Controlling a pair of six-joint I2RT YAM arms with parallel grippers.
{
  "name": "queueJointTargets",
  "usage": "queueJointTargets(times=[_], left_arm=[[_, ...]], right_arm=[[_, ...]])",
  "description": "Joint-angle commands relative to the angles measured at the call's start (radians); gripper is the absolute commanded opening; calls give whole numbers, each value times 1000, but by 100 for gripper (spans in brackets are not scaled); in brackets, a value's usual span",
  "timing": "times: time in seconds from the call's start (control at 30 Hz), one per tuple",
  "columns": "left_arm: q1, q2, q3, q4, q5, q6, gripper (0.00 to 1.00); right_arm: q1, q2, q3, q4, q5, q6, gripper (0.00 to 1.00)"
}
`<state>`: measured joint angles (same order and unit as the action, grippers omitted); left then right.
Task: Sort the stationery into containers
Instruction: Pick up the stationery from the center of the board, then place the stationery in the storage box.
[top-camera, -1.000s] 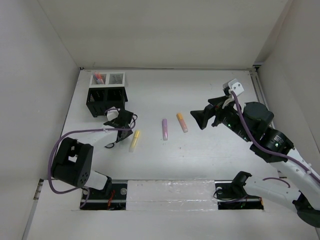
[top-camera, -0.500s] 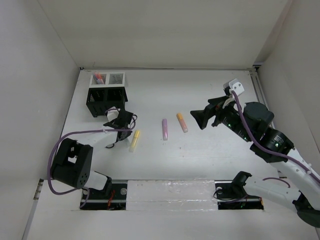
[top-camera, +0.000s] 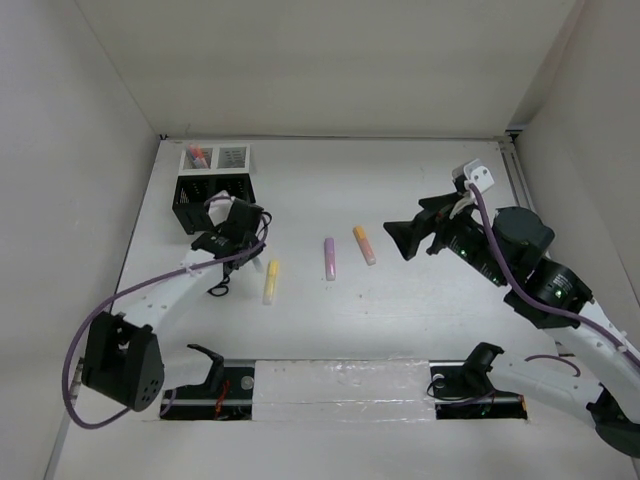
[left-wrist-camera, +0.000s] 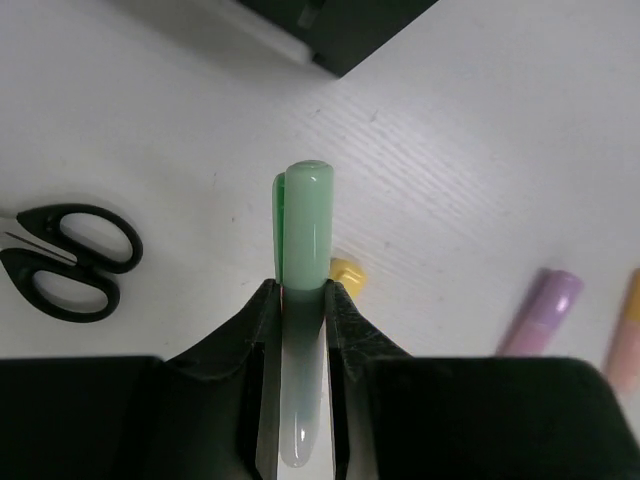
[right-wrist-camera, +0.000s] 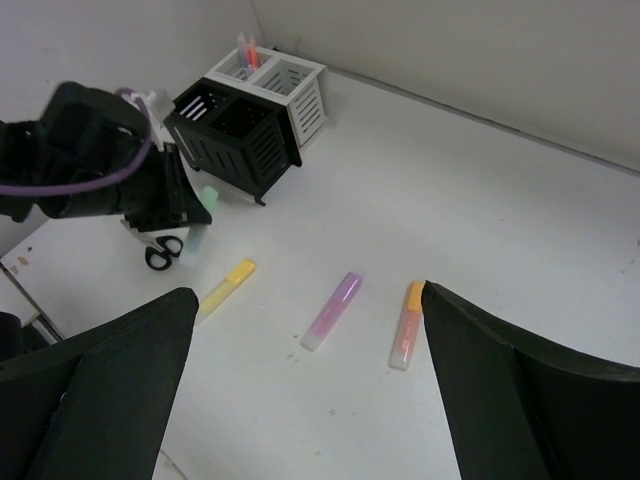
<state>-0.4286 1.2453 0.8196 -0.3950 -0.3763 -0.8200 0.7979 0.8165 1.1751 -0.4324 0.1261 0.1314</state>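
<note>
- The left tool (left-wrist-camera: 305, 300) is pinching a green marker (left-wrist-camera: 303, 225). Its two dark fingers (left-wrist-camera: 262, 310) are pressing on the barrel from either side, and the rounded end is sticking out past them.
- In the right wrist view, the green marker is pointing downward just off the near corner of the black organiser (top-camera: 213, 200). It is not inside either compartment.
- Black-handled scissors (left-wrist-camera: 70, 260) are lying flat on the white surface (top-camera: 420, 170), to one side of the held marker.
- A yellow marker (top-camera: 269, 282) is lying on the other side, with its end peeking out from behind the green barrel in the left wrist view.
- A purple marker (top-camera: 329, 258) and an orange marker (top-camera: 364, 245) are lying side by side near the middle of the surface. They are apart from each other and well apart from both organisers.
- The white organiser (top-camera: 217, 158) is standing directly behind the black one, against the far wall. Thin pens (top-camera: 198, 155) are standing upright in its left compartment.
- The right tool (top-camera: 398, 238) is hanging above the surface just right of the orange marker. Its fingers are spread wide and gripping nothing.
</note>
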Motion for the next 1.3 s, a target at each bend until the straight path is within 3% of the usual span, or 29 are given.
queueJointTargets(times=[0.0, 0.17, 0.43, 0.6, 0.7, 0.93, 1.03, 1.27], left_arm=[[1, -85, 93, -102, -33, 8, 0], [1, -126, 211, -151, -116, 38, 0], [209, 127, 547, -120, -105, 145, 0], [209, 261, 792, -96, -332, 215, 0], [254, 327, 861, -108, -409, 243, 0], [347, 367, 829, 18, -490, 338, 0], [347, 356, 764, 131, -510, 398, 0], [347, 367, 619, 277, -539, 387, 0]], right_arm=[[-6, -22, -3, 67, 4, 8, 100], [-6, -40, -3, 76, 4, -1, 100], [-6, -50, -51, 152, -62, -12, 100], [-6, -27, -81, 187, -85, -30, 100], [-6, -17, -101, 187, -85, -39, 100], [-6, -37, -132, 187, -85, -49, 100], [-6, -46, -132, 187, -85, -58, 100], [-6, -56, -152, 187, -94, -58, 100]])
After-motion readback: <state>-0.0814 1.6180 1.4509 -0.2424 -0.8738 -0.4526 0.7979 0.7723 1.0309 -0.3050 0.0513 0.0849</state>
